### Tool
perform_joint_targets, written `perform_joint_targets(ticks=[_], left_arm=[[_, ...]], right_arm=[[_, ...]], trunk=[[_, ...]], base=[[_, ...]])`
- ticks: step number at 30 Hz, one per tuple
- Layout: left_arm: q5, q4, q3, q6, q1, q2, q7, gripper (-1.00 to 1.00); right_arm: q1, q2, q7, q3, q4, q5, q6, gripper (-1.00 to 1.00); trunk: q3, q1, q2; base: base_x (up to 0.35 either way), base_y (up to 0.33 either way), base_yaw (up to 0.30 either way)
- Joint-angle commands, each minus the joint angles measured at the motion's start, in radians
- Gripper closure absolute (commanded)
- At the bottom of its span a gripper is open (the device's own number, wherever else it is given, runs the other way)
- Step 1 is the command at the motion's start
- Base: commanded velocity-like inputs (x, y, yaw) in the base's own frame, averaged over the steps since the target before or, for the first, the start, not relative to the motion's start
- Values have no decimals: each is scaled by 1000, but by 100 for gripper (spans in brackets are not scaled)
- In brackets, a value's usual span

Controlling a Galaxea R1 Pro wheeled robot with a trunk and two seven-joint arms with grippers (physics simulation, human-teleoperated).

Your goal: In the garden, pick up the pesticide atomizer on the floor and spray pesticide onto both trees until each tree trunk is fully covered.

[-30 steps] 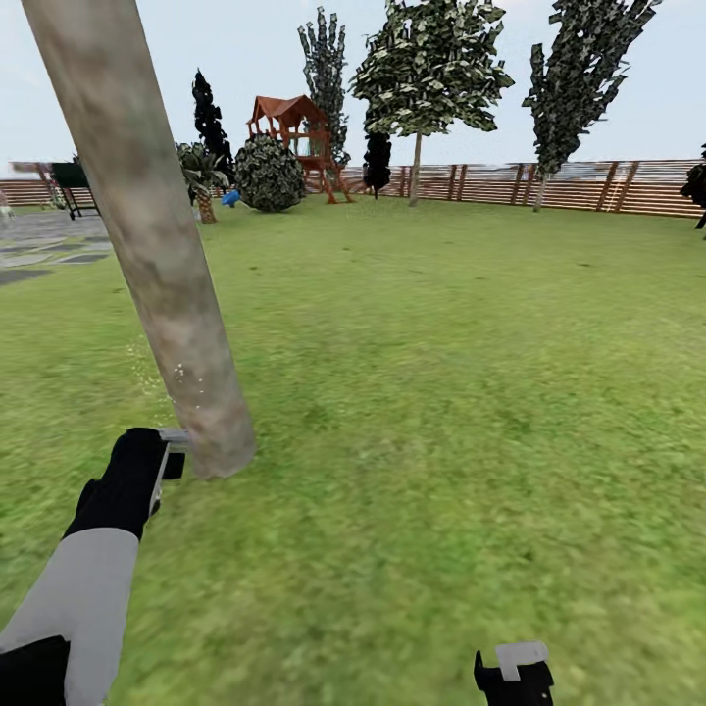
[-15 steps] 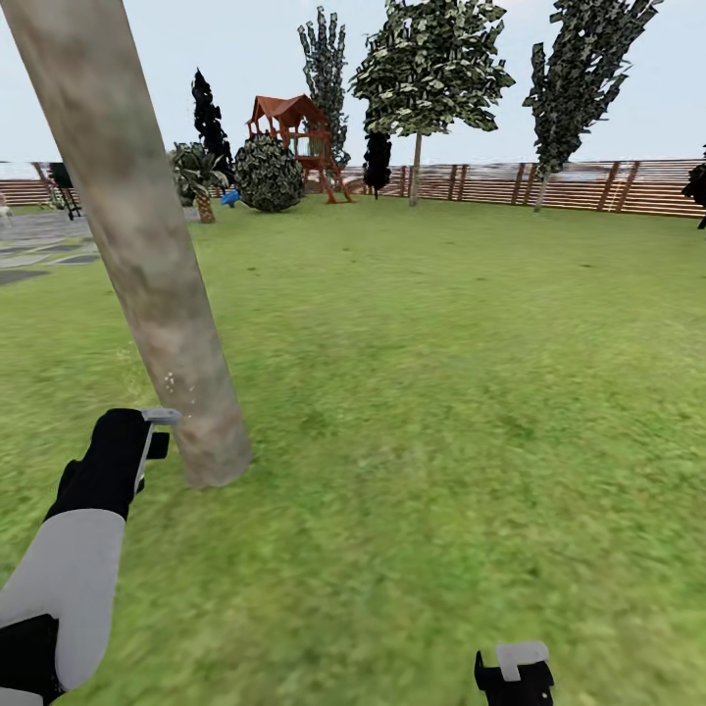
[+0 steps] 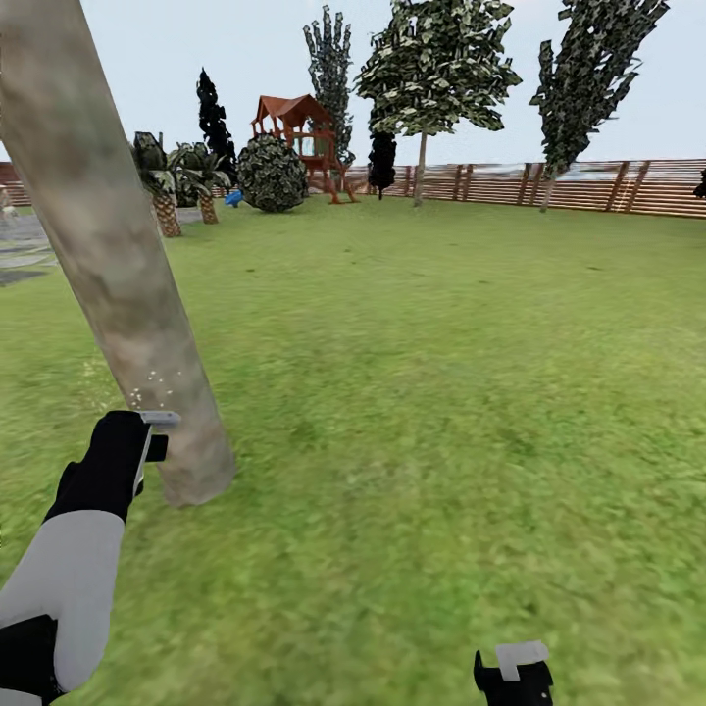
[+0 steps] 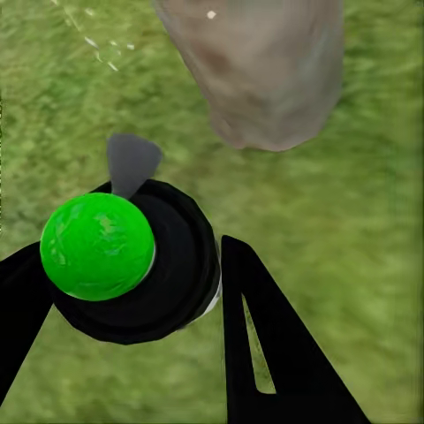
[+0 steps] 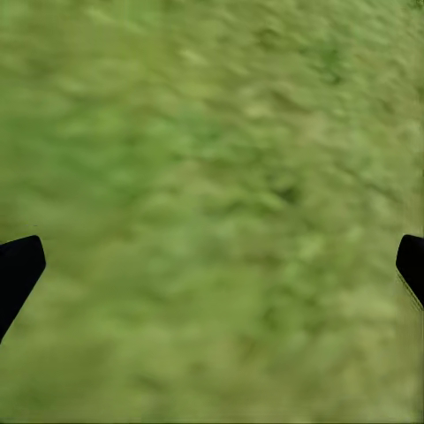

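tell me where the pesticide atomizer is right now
The pesticide atomizer is held in the left gripper, low at the head view's left, right beside the base of the near tree trunk on the lawn.

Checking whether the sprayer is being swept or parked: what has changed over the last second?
The left gripper with the atomizer rose slightly beside the tree trunk. The camera swung, bringing a second palm into view, so the trunk's shift may be only apparent. The grip stayed; the right gripper stayed low, jaws open.

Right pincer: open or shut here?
Open. In the right wrist view, the right pincer's two black fingertips sit far apart, with bare lawn between them.
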Motion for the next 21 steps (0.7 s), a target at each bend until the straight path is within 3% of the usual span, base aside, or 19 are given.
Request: perform_joint_targets(ticks=[1, 14, 17, 21], left_arm=[[-5, -1, 0, 4, -1, 0, -5, 100], [-5, 3, -1, 5, 2, -2, -5, 100], [-6, 2, 0, 2, 22, -1, -3, 100], [-7, 2, 9, -1, 42, 19, -2, 100]], right_arm=[[-1, 1, -3, -8, 1, 10, -3, -100], [-1, 2, -3, -8, 2, 10, -3, -100], [-1, 2, -3, -8, 1, 10, -3, -100], [-1, 2, -3, -8, 1, 10, -3, -100]], trunk=[[-1, 0, 0], [-1, 0, 0], [-1, 0, 0], [-1, 0, 0]], base=[[199, -216, 242], [53, -262, 266], [161, -244, 81], [258, -156, 10]])
